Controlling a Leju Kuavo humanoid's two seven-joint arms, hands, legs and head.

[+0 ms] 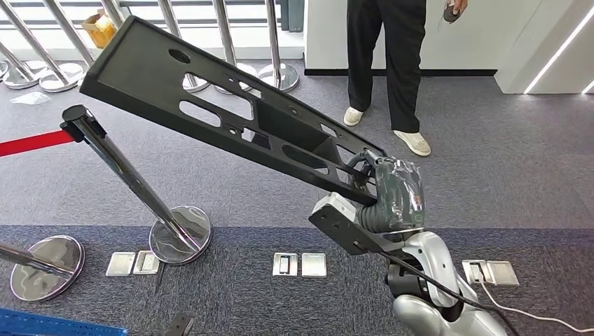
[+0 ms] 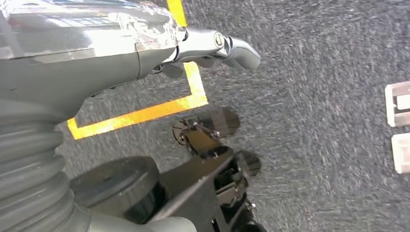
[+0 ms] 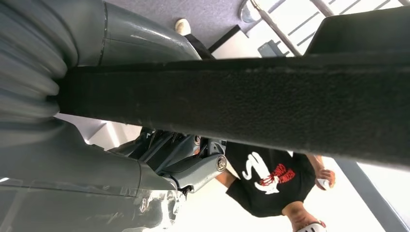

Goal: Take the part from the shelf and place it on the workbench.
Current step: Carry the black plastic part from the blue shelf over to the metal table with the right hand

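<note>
The part (image 1: 210, 105) is a long black flat panel with several slots and holes. It is held up in the air, slanting from the upper left down to the lower right in the head view. My right hand (image 1: 392, 192) grips its lower right end, fingers wrapped over the edge. In the right wrist view the part's black edge (image 3: 270, 101) crosses close in front of my right hand (image 3: 159, 159). My left hand (image 2: 145, 43) hangs over the carpet with its fingers stretched out and nothing in it.
A leaning chrome post (image 1: 119, 168) with a round base (image 1: 181, 234) and a red belt (image 1: 31, 142) stands under the part's left end. A person (image 1: 389, 63) stands ahead on the carpet. Floor sockets (image 1: 299, 264), a white cable (image 1: 532, 316) and yellow floor tape (image 2: 145, 113) lie low.
</note>
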